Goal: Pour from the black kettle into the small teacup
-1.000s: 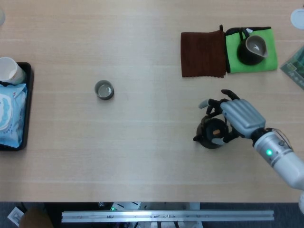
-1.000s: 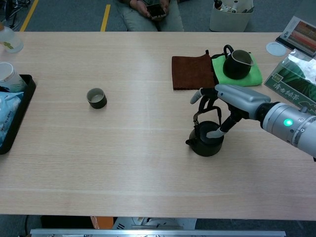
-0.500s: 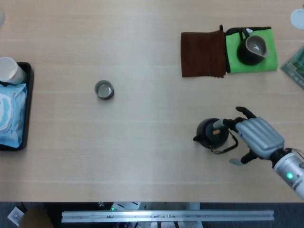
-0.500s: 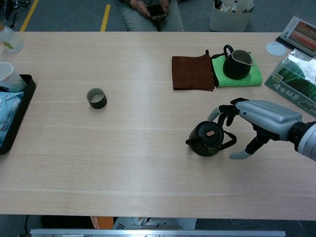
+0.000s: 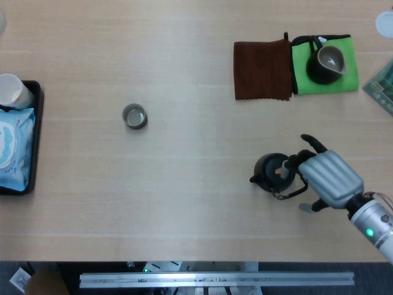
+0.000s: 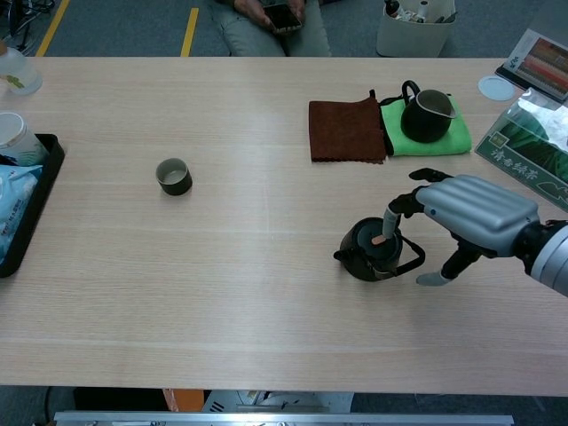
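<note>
The black kettle [image 5: 272, 173] stands upright on the worktop [image 5: 184, 80], right of centre and toward the near edge, spout pointing left and its wire handle folded down on the right side. The right hand [image 5: 325, 177] sits just right of the kettle, palm down, with its fingers [image 6: 391, 214] reaching over the lid; one fingertip appears to touch the lid top, while the thumb hangs apart on the near side. The fingers are spread and nothing is gripped. The left hand does not appear in either view. The small teacup [image 5: 134, 116] stands upright well to the left of the kettle, apart from everything else. At the far right, a brown cloth [image 5: 262, 70] lies flat, touching a green cloth [image 5: 304, 61] beside it; a dark pitcher [image 5: 327, 63] rests on the green cloth. At the left edge, a black tray [image 5: 35, 123] carries a blue-and-white packet [image 5: 12, 146] and a white cup [image 5: 13, 90]. A green printed box [image 6: 524, 151] lies at the far right edge.
</note>
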Robot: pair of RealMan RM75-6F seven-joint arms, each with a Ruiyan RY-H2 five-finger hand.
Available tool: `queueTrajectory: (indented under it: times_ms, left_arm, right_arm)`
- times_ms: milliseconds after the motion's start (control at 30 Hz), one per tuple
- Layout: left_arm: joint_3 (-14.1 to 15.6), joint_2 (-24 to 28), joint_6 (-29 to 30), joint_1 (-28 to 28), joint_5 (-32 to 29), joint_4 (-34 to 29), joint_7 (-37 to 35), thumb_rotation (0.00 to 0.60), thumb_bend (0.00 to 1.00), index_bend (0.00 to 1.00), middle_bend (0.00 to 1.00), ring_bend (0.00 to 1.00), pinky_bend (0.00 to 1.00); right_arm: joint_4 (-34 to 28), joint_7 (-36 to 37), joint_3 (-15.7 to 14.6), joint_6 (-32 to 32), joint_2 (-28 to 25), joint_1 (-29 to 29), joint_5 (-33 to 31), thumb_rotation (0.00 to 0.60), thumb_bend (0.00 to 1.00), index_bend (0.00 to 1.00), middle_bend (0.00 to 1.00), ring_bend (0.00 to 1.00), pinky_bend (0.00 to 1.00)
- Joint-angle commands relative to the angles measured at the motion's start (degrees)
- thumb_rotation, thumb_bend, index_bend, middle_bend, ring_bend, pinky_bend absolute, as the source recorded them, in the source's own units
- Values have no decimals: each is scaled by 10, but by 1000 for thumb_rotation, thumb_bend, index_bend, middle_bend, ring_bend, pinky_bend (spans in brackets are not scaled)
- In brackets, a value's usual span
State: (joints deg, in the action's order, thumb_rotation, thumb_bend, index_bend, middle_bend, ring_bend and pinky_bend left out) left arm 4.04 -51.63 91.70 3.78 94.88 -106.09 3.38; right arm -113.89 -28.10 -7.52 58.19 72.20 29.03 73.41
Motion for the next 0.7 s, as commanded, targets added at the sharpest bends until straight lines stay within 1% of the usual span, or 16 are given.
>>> queueTrajectory:
  times_ms: [33,300,700]
  left_arm:
    - [0,0,1,1,1,0,0,600,296,138,64,12,38]
    - [2,1,2,3,0,2,-4,600,296,138,63,12,38]
    - [2,-1,0,2,2,5,-6,600,296,138,63,12,38]
  right_arm:
    - [2,-11,-7,-5,5,0,8,600,0,398,400,328,0]
    - [1,-31,-20,-23,2,1,12,600,0,398,406,337,0]
    - [13,-40,-19,-34,11,1,2,600,0,398,406,337,0]
